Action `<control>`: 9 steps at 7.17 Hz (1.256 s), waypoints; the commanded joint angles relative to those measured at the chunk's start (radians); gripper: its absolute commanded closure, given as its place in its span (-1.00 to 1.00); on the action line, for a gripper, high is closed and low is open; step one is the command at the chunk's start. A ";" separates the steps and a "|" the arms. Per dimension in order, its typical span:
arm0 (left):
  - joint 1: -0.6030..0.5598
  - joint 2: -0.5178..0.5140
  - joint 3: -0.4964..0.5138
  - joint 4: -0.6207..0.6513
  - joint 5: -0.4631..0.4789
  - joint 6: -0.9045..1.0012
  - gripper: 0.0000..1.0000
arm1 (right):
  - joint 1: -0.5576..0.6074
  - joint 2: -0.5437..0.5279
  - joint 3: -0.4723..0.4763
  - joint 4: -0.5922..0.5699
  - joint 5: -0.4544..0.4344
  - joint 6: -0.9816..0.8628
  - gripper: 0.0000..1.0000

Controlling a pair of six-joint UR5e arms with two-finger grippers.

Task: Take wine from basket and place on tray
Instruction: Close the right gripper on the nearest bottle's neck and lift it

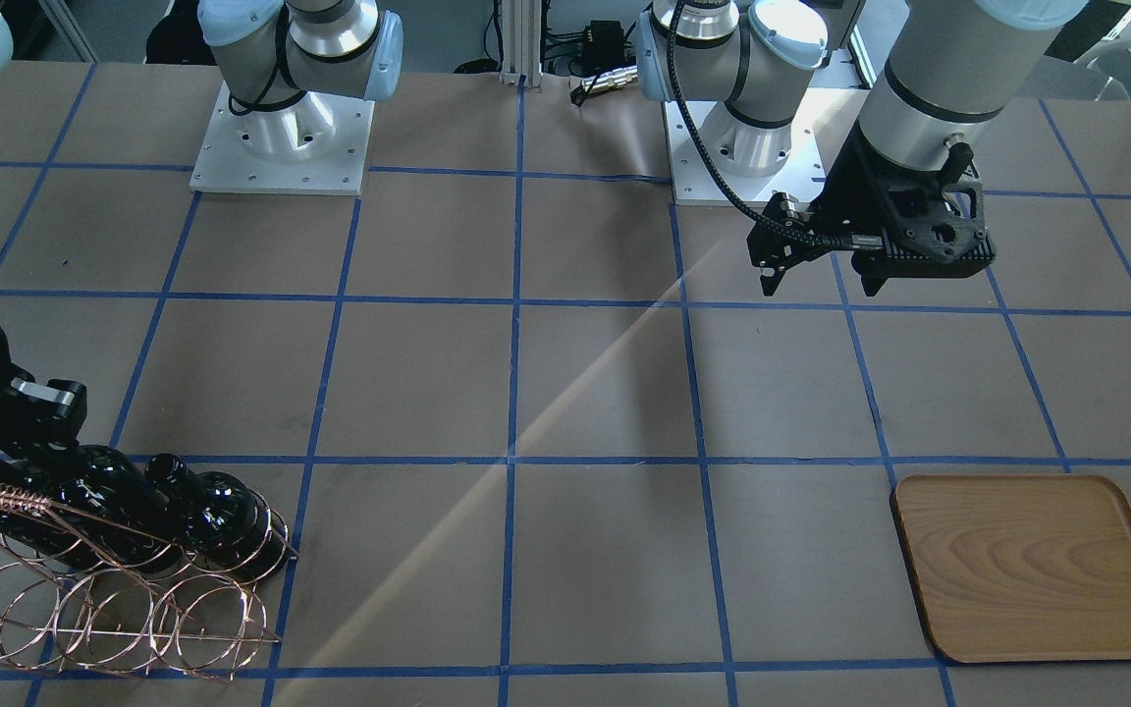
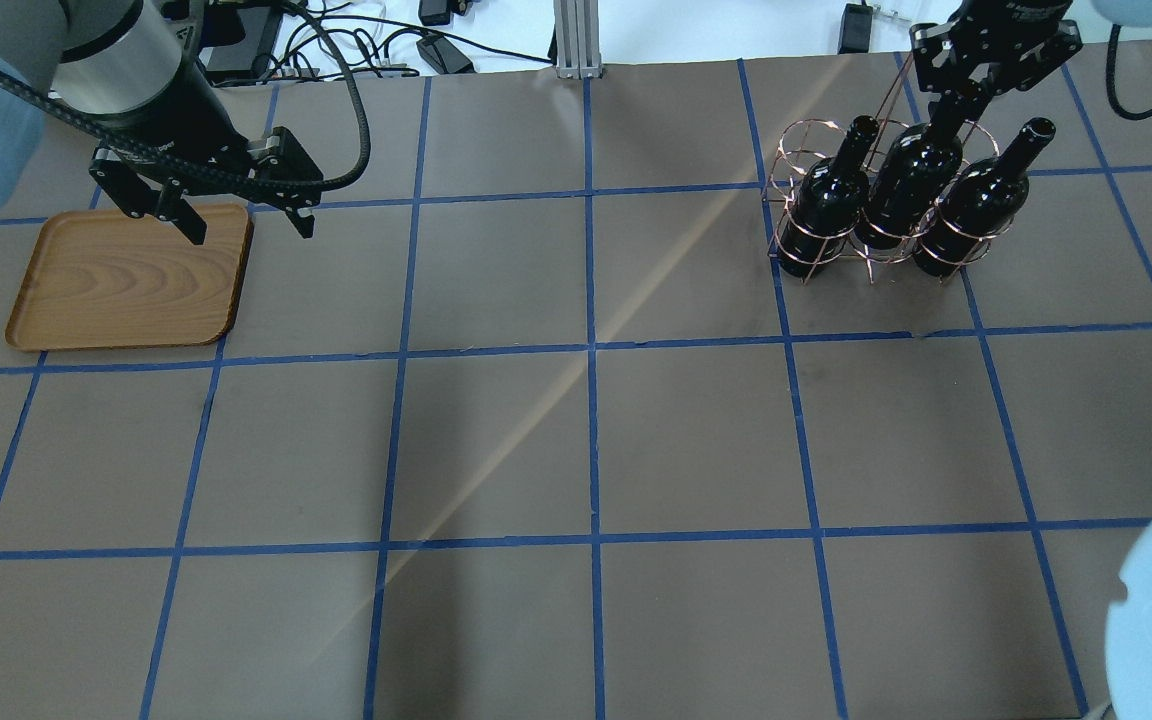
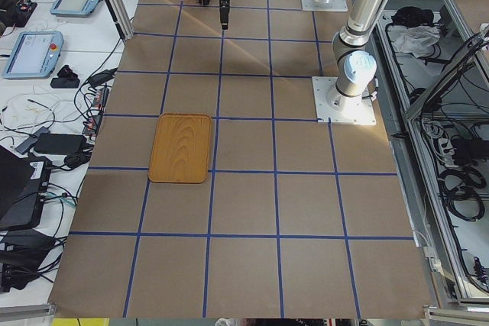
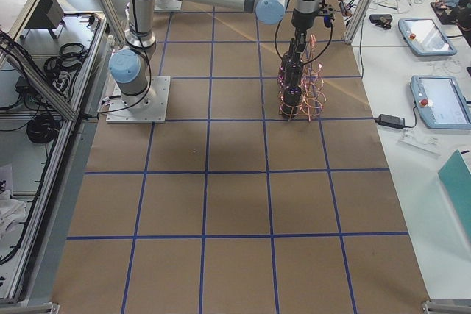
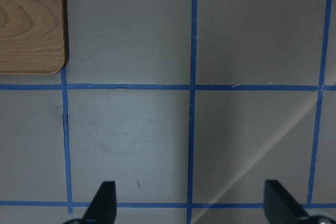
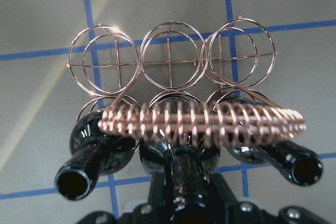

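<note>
Overhead exterior view: the right gripper [image 2: 958, 108] pinches the neck of the middle wine bottle [image 2: 911, 185] of 3, slanted in the basket [image 2: 872, 255] beneath it. The left gripper [image 2: 252, 233] hovers, fingers spread, with the tray [image 2: 116, 285] just beside and below it.

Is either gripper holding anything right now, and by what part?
The right gripper has its jaws on the neck of the middle wine bottle, which sits in the basket. The left gripper is open and empty.
</note>
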 commanded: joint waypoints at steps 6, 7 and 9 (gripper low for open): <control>0.003 0.009 0.001 0.001 0.002 0.003 -1.00 | 0.070 -0.166 0.149 0.098 0.008 0.082 0.66; 0.000 0.030 0.001 -0.015 0.005 0.003 -1.00 | 0.142 -0.159 0.163 0.061 0.012 0.137 0.66; 0.000 0.063 0.001 -0.070 0.002 0.003 -1.00 | 0.245 -0.108 0.157 -0.019 0.057 0.352 0.66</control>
